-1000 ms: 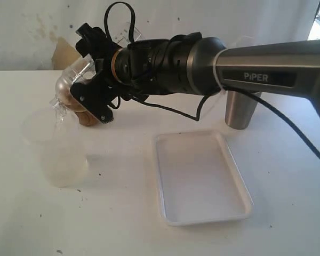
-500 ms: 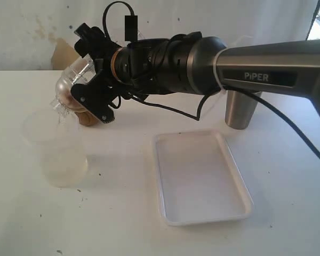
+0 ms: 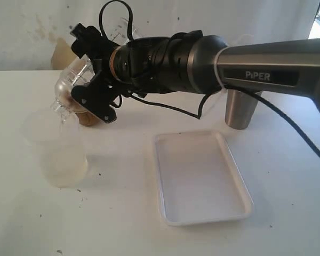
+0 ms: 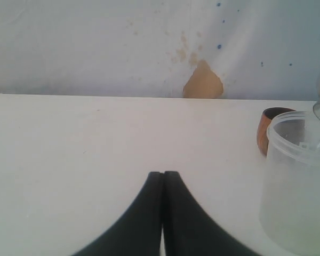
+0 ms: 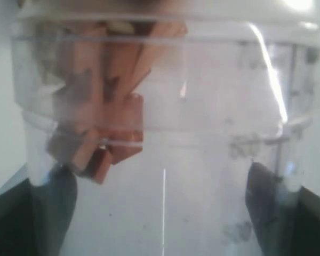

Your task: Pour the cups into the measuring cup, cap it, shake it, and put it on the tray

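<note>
Shaking stage, I'd say: the right gripper (image 3: 81, 69) has its fingers (image 5: 266, 197) spread wide, clamped on the capped measuring cup (image 3: 72, 74), neck tipped down beyond the fingertips, and next it needs righting and carrying to the tray (image 3: 200, 176), well apart, while the left gripper (image 4: 163, 181) sits pinched shut, empty.

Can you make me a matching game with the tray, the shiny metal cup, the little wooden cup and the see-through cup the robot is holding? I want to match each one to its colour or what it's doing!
Things:
1. tray
2. steel tumbler
3. wooden cup
4. measuring cup

Matches:
A. brown
B. held tilted in the air
C. white and flat
D. shiny grey, standing upright

Right pairs: 1-C, 2-D, 3-A, 4-B.
</note>
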Controlling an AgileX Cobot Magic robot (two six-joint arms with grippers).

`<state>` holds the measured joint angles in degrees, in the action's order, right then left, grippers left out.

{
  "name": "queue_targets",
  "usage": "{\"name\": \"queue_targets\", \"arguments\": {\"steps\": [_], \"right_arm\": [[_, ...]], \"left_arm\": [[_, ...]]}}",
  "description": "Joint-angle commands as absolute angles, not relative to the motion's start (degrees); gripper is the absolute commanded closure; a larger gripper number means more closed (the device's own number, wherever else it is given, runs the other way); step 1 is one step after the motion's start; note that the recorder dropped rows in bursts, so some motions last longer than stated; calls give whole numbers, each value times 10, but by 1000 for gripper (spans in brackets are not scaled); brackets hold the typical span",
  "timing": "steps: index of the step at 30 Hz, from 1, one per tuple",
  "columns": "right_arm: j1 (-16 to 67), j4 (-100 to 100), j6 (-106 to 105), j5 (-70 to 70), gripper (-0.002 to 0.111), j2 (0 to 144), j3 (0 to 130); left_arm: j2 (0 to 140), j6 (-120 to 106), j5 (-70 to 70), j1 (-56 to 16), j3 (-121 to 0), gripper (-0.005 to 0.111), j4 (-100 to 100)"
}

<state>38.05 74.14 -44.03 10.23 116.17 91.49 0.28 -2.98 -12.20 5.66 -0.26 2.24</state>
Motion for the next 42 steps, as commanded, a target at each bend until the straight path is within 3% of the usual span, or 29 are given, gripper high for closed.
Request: {"name": "queue_targets", "arguments": {"steps": [1, 42], "right_arm": [[383, 754, -450, 87, 108, 1154, 919], [412, 772, -557, 100, 108, 1126, 919]], "left_arm": [[0, -28, -117, 56, 0, 107, 21], [0, -28, -117, 56, 0, 107, 21]]}}
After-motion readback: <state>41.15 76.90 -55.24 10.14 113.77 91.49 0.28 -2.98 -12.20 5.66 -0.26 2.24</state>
